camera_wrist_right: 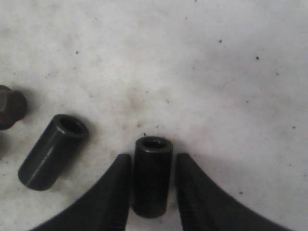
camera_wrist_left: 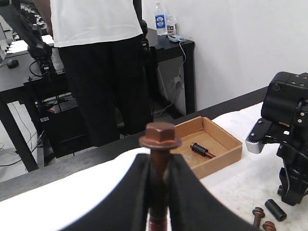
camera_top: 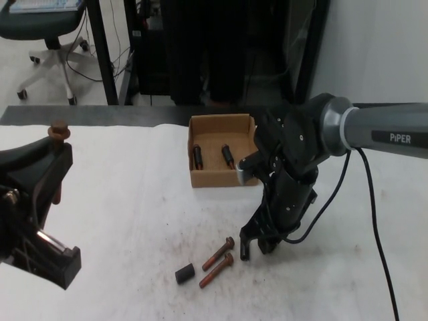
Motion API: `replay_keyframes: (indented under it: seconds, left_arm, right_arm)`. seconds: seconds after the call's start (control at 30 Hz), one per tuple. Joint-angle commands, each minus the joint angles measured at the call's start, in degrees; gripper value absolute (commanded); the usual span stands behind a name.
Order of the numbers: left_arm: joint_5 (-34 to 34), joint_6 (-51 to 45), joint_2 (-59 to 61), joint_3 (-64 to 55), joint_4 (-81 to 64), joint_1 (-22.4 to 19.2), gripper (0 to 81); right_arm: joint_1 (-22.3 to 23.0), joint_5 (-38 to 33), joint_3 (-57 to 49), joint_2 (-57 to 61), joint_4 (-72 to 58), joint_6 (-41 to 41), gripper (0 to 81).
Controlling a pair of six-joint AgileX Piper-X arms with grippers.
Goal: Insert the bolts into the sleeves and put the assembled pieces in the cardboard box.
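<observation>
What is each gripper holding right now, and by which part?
The left gripper clamps a bolt by its shank, head up. The right gripper holds nothing; its open jaws straddle a sleeve.

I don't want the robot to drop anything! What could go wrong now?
The left tool holds the bolt head-up; if it tilts, it could miss the narrow hole of the sleeve. The right tool straddles that sleeve with open jaws close beside a loose sleeve, which a lift might nudge and send rolling.
</observation>
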Motion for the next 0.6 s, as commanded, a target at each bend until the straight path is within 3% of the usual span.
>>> replay_keyframes:
  seconds: [0.0,0.1,0.23,0.33,0.43,0.5,0.57]
  left_arm:
    - [-0.1,0.4,-0.1,-0.2,-1.1,-0.2,0.3]
    - [-0.1,0.4,-0.1,-0.2,-1.1,-0.2,0.3]
    - [-0.1,0.4,-0.1,-0.2,-1.1,-0.2,0.3]
    - [-0.1,0.4,-0.1,-0.2,-1.1,-0.2,0.3]
    - [1.2,-0.7,-0.1,-0.3,-1.3,-0.2,0.3]
    - [5.1,-3.8,-0.1,-0.3,-2.3,-0.2,0.3]
    - [13.3,-11.2,1.1,-0.3,-4.4,-0.2,0.3]
  right_arm:
    - [-0.2,-0.4,0.2,0.0,-1.7,0.1,30.8]
    - [-0.2,-0.4,0.2,0.0,-1.6,0.1,27.4]
    - [-0.2,-0.4,0.2,0.0,-1.4,0.1,0.5]
    - [-0.2,-0.4,0.2,0.0,-1.4,0.7,0.8]
    - [-0.4,-3.6,0.2,-1.7,-0.7,6.3,0.8]
    - [-0.8,-9.0,0.5,-3.6,-1.1,8.0,0.8]
    - [-0.8,-10.0,1.1,-6.3,-2.8,8.0,0.8]
